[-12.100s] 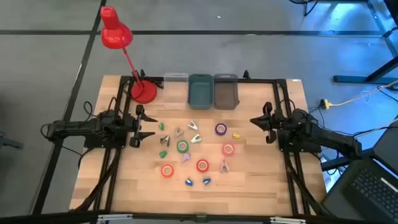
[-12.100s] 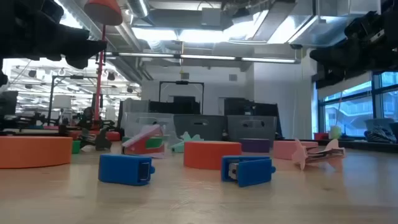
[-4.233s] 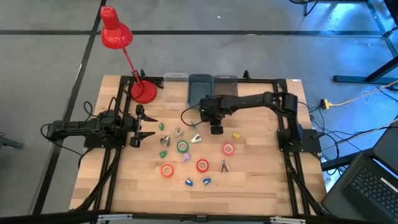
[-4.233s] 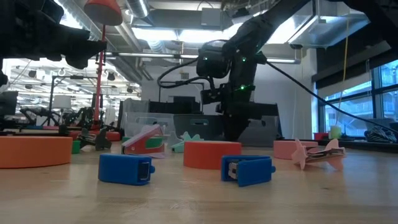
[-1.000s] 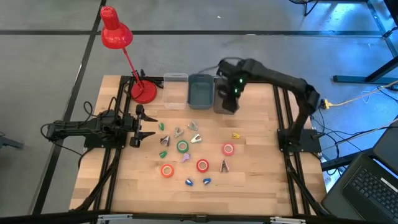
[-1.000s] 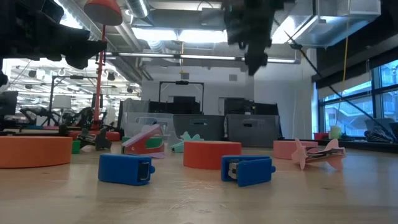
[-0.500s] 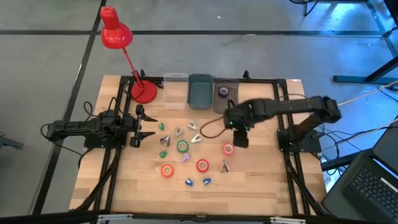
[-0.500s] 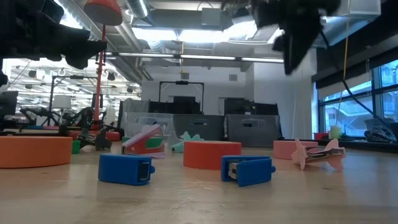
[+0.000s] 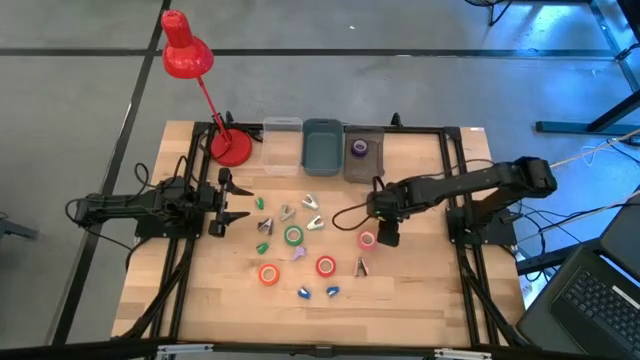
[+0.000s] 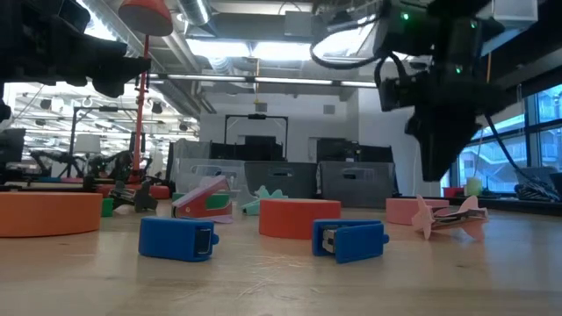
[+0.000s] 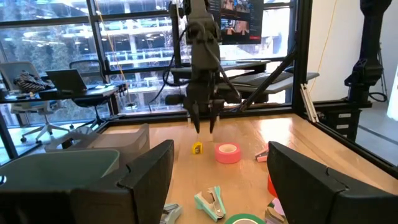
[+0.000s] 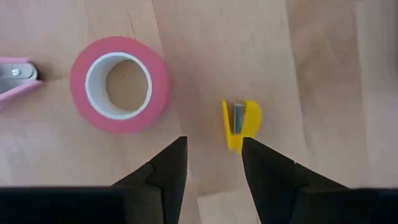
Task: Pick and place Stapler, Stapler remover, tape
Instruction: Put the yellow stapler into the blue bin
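Note:
My right gripper (image 12: 214, 162) hangs open above the table, fingers pointing down, with nothing between them. Below it lie a pink tape ring (image 12: 120, 84) and a small yellow stapler piece (image 12: 241, 124); in the high view the gripper (image 9: 388, 236) stands just right of that ring (image 9: 367, 240). A purple tape ring (image 9: 359, 147) lies in the grey bin (image 9: 364, 163). A green ring (image 9: 293, 236) and two red-orange rings (image 9: 269, 274) (image 9: 325, 266) lie flat on the table. My left gripper (image 9: 235, 203) waits open at the table's left.
A clear bin (image 9: 283, 140) and a teal bin (image 9: 322, 145) stand beside the grey one at the far edge. A red lamp (image 9: 231, 148) stands far left. Small staplers and staple removers (image 9: 310, 202) lie mid-table, two blue ones (image 9: 304, 293) nearer, a pink one (image 9: 360, 266) by the rings.
My right gripper has swung from over the grey bin at the far edge toward the table's near side and down, and now hangs above the pink tape ring and the yellow piece. The purple tape ring shows lying in the grey bin.

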Robot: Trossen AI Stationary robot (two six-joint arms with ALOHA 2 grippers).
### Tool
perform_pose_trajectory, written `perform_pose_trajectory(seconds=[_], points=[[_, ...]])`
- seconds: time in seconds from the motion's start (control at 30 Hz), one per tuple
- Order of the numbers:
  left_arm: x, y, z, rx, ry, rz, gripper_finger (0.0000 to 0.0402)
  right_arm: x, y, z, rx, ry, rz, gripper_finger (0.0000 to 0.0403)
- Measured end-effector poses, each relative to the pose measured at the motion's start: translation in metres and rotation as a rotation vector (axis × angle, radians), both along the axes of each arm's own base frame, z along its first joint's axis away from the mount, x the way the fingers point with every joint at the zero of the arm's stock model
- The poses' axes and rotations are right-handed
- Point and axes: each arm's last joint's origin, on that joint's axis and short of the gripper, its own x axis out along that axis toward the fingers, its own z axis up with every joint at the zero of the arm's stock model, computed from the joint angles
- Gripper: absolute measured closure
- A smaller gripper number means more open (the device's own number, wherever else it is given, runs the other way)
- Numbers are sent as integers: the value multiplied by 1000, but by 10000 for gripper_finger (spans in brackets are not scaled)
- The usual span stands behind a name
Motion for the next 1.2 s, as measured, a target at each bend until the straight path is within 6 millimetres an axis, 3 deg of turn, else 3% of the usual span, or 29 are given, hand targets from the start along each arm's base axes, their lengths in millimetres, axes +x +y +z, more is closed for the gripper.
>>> perform_pose_trajectory(seconds=[0.53, 1.2], points=[[0, 0, 0, 0, 0, 0, 154, -9, -4, -35, -80, -102, -35, 247], [0, 0, 0, 0, 0, 0, 154, -13, -18, -48, -54, -51, -71, 247]])
